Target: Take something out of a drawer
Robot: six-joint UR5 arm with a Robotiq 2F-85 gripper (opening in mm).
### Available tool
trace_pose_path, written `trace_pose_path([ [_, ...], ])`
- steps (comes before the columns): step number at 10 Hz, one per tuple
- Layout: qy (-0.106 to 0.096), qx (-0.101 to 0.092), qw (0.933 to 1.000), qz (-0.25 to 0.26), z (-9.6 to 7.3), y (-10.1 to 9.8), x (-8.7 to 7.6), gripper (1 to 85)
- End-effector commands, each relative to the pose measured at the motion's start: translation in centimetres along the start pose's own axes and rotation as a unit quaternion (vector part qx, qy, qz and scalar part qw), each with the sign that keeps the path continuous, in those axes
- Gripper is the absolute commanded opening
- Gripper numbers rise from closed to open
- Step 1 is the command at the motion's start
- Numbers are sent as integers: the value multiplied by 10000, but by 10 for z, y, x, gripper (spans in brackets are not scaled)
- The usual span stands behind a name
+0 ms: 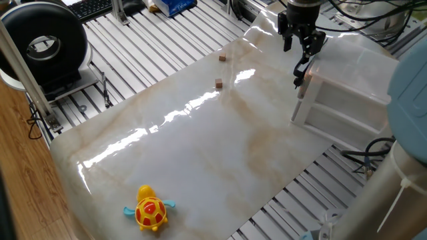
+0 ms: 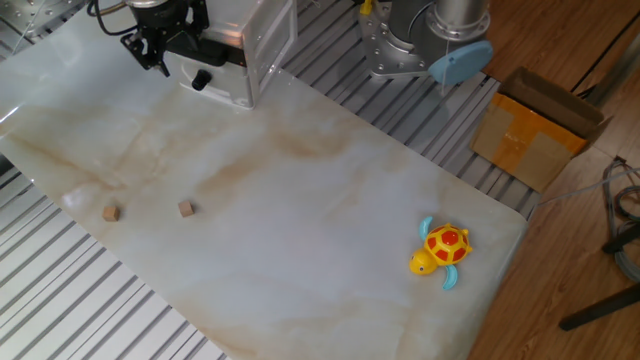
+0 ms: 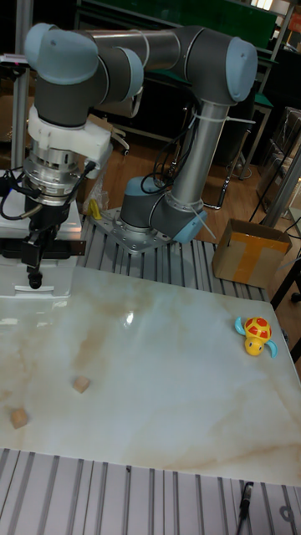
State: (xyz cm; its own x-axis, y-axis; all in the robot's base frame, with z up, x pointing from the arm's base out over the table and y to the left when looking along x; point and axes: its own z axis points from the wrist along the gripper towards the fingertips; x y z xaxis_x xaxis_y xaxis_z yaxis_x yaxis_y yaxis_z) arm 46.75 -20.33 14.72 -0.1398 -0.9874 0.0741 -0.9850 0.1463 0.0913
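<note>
Wide bare marble tabletop (image 1: 200, 153); claw (image 1: 300, 41), fingers parted, above the drawer (image 1: 333, 83) at its corner.

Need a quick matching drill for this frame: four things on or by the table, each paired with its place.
Things:
1. turtle toy
2. end effector
3. cardboard box
4. two brown cubes

Places:
A. off the table, on the slatted bench
B. at the drawer unit's front
C. near the table corner, far from the drawers
D. on the table near its edge, side by side

Pairs: 1-C, 2-B, 3-A, 4-D

Toy turtle (image 2: 441, 249) nr table edge, 2 small brown cubes (image 2: 185, 208) apart.
</note>
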Motion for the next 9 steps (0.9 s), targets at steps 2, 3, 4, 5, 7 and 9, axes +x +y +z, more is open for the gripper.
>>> trace_pose_path([
  [2,-35,83,10000,-5,-7,-10,-5,610],
  [3,-20,85,10000,4,-12,-13,-8,603],
  [4,3,88,10000,6,-15,-17,-10,600],
  [5,-29,92,10000,19,-17,-21,-15,600],
  [7,-51,127,9999,63,-18,-27,-22,590],
  [9,-21,132,9999,81,-22,-33,-29,590],
])
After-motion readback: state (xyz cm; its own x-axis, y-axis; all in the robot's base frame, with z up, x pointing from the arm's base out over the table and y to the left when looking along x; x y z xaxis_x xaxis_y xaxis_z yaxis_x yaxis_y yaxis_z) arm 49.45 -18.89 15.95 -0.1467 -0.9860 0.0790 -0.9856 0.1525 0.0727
